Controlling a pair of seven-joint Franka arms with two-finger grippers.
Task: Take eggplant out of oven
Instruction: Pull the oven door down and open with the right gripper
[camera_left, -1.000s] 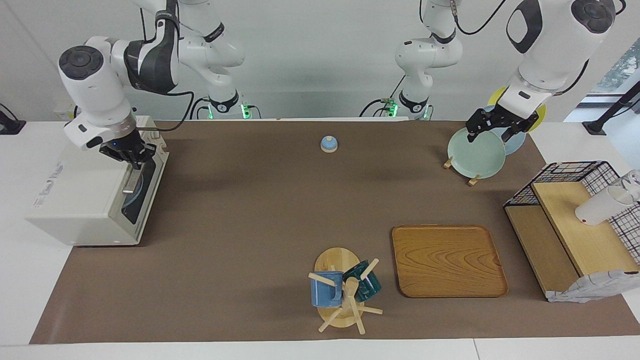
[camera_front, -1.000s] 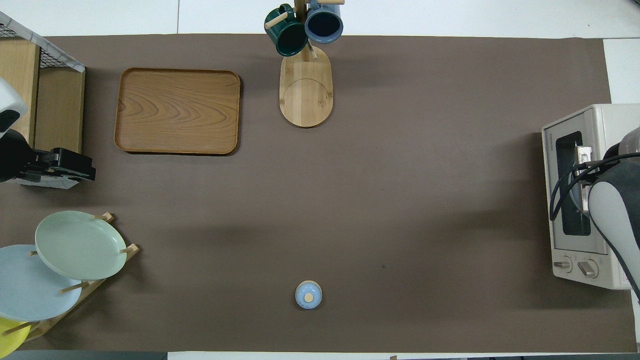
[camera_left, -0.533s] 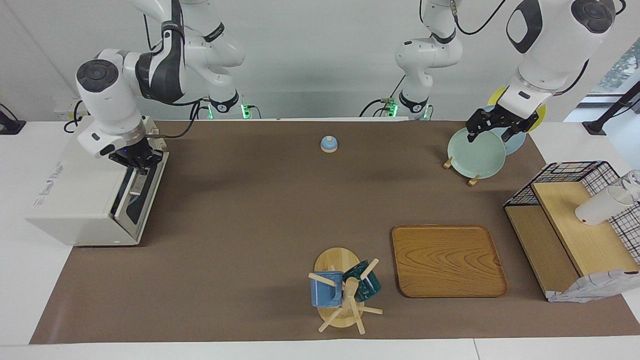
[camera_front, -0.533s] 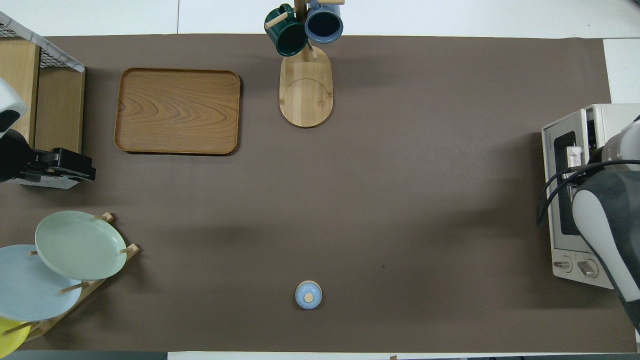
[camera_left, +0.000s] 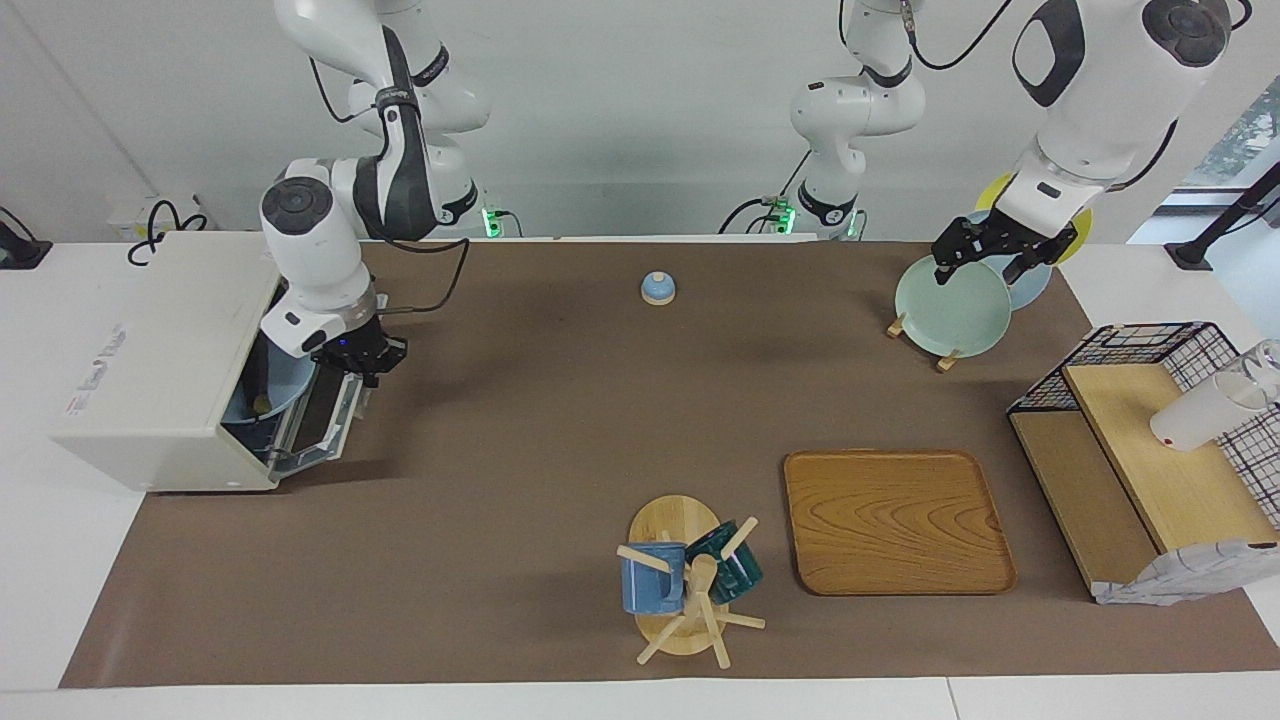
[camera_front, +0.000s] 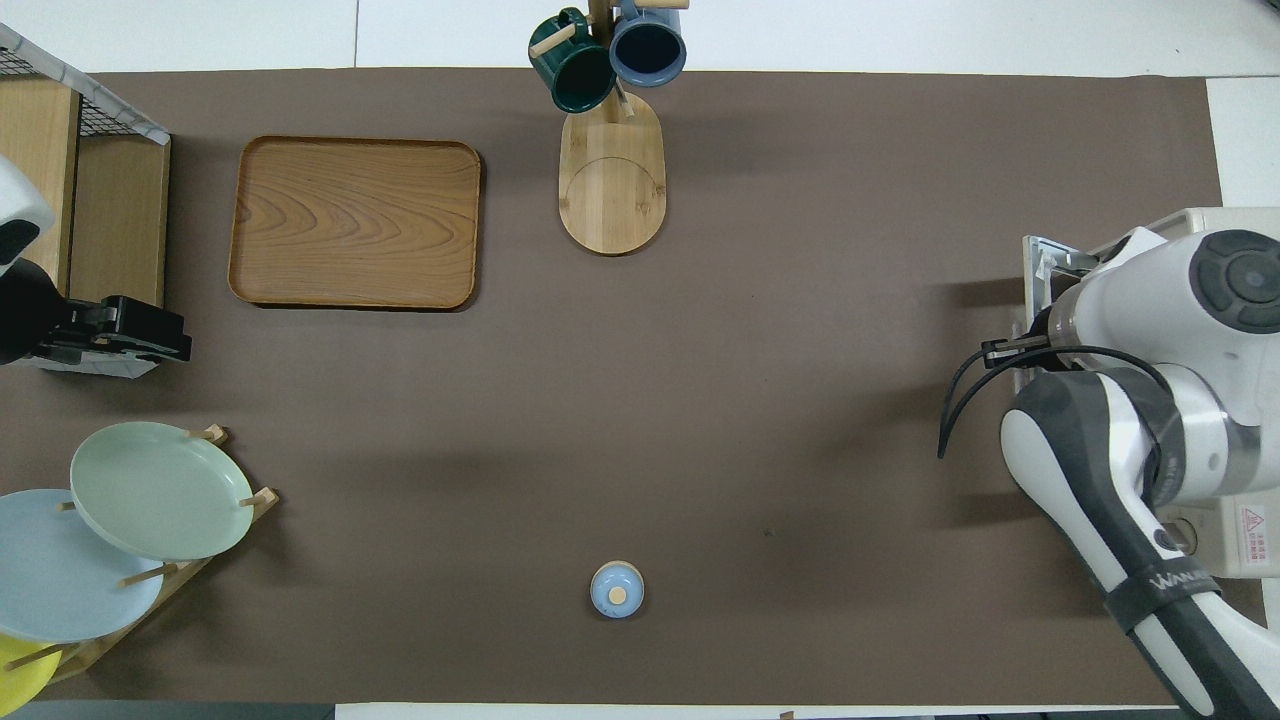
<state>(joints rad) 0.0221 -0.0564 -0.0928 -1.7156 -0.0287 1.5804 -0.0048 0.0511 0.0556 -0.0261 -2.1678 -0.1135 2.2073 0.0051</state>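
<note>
Swinging the oven door half down, our right gripper jaws grip its handle, exposing a plate inside; left gripper waits, jaws wide open.

**Arm hardware, appearance**

Both arms: glossy white shells, dark grey joint panels, round black end caps. Black cables loop along the links. Green lights glow at both bases. Right gripper and left gripper are black. White lettering marks right forearm band.

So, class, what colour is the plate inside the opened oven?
Pale blue; the plate inside the oven shows best in the facing view.
</note>
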